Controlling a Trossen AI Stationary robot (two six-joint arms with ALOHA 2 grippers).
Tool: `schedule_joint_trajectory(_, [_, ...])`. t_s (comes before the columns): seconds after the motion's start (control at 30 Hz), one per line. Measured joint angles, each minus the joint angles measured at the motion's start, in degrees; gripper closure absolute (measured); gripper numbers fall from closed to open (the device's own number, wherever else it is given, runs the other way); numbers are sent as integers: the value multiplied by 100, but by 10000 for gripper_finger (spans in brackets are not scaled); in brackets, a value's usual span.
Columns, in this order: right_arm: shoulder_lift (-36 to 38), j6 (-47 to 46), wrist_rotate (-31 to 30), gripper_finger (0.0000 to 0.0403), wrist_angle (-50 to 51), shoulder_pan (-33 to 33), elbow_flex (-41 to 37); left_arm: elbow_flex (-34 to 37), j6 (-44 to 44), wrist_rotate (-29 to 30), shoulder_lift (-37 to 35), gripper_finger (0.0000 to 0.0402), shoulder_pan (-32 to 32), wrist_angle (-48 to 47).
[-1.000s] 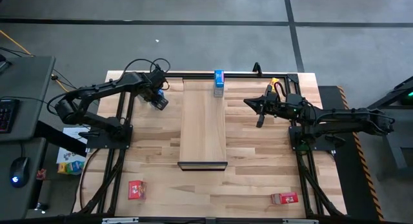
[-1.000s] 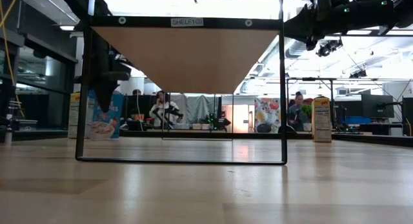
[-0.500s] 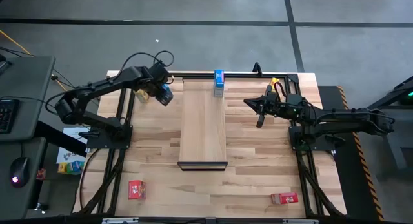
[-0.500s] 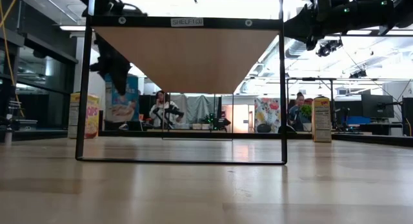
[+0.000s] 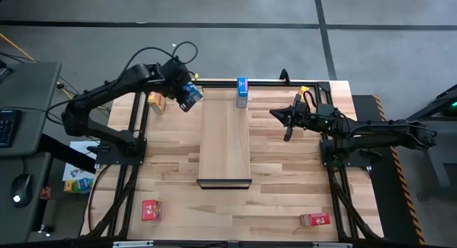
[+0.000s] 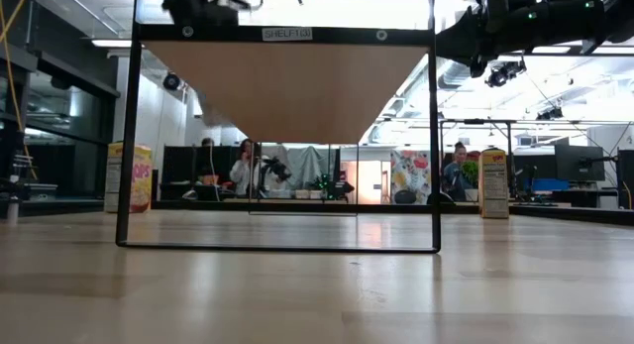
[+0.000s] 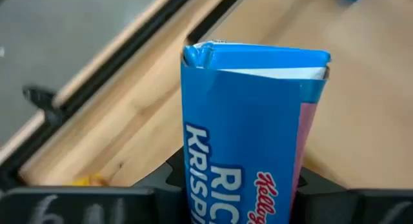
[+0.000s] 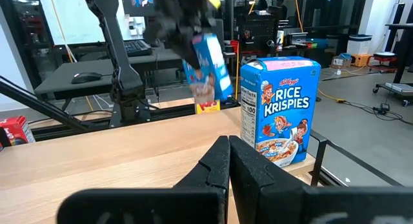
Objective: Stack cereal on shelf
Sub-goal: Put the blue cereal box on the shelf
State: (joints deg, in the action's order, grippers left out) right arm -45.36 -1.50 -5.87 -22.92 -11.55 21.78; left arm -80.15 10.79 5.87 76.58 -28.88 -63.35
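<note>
While left tool (image 5: 187,98) grips it, blue box (image 7: 248,133) reads "KRISPIES".

left pincer (image 5: 187,96) raised, right pincer (image 5: 287,125) closed

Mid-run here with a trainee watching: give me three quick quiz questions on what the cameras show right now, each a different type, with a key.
1. True or false: the left hand carries a small blue cardboard cereal box in the air beside the long pale wooden shelf plank.
2. Multiple choice: where does the other blue cereal box stand? A) on the plank's far end, B) by the dark lip, C) on the floor.
3. Fill in: the two small red cereal boxes lie near the table's ____ edge.

Key: 1 true; 2 A; 3 near (front). The right hand waits shut, right of the plank.
</note>
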Motion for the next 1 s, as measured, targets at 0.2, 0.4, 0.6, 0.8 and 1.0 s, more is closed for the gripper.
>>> schedule_joint_trajectory(0.2, [0,0,-1,403,0,1,0,-714,-1,-7,-2,300,584,28])
schedule_joint_trajectory(0.4, [0,-101,0,403,0,1,0,-1016,47,-129,160,300,1176,179])
schedule_joint_trajectory(0.6, [2,-105,0,403,-2,1,0,-1748,-79,-37,1017,300,1436,-181])
schedule_joint_trajectory(0.8, [2,-105,0,403,-1,2,1,-2430,-196,371,1828,300,1385,-665])
schedule_joint_trajectory(1.0, [2,-105,0,403,0,2,2,-2657,-352,374,2173,300,1307,-702])
